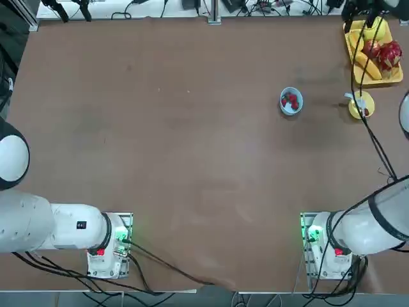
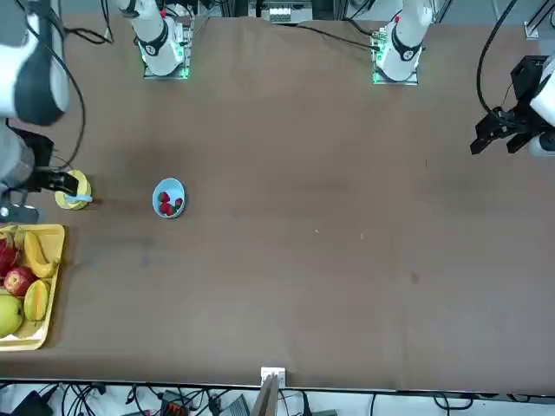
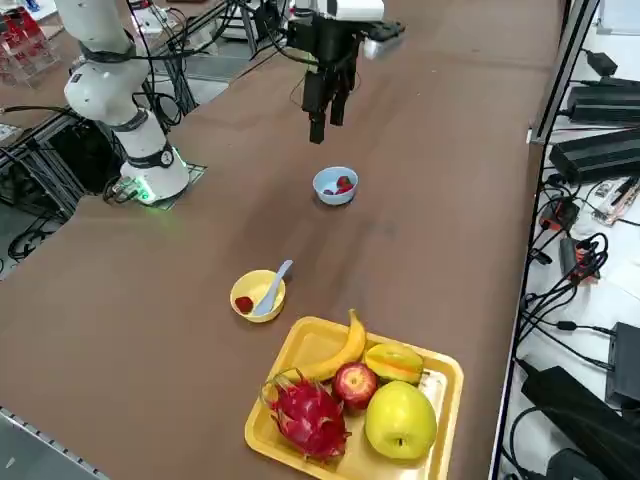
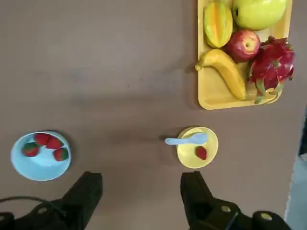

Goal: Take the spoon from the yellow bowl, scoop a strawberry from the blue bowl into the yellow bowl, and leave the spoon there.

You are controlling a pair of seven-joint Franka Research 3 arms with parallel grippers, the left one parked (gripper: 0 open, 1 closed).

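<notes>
- In the right side view, nearest the camera at the bottom centre, sits the rectangular yellow plastic fruit tray (image 3: 300, 345), holding a curved yellow banana (image 3: 335, 357), a red apple (image 3: 354, 385), a green apple (image 3: 401, 421), a ribbed yellow-green starfruit (image 3: 394, 361) and a spiky pink dragon fruit (image 3: 308, 417).
- Just beyond the tray's upper-left corner stands the small round yellow bowl (image 3: 247, 287), with one red strawberry (image 3: 243, 304) lying at its left side.
- The small pale blue-white plastic spoon (image 3: 272, 287) lies in that bowl, its scoop end down inside and its handle leaning over the rim; its long axis runs diagonally, the handle tip pointing to the upper right of the frame, towards the blue bowl.
- In the right wrist view the spoon (image 4: 186, 140) lies level across the frame, the handle tip sticking out past the yellow bowl's (image 4: 210, 151) rim on the side facing the blue bowl (image 4: 41, 166).
- Farther up, near the middle of the right side view and well apart from the yellow bowl, is the small round light-blue bowl (image 3: 328, 192), with four red strawberries (image 3: 344, 185) grouped in it.
- Above and slightly left of the blue bowl hangs the right gripper (image 3: 328, 112), black, fingers pointing down, clear of the brown table (image 3: 200, 250).
- The wrist view shows its two fingers (image 4: 84, 194) spread wide with bare table between them; it holds nothing.
</notes>
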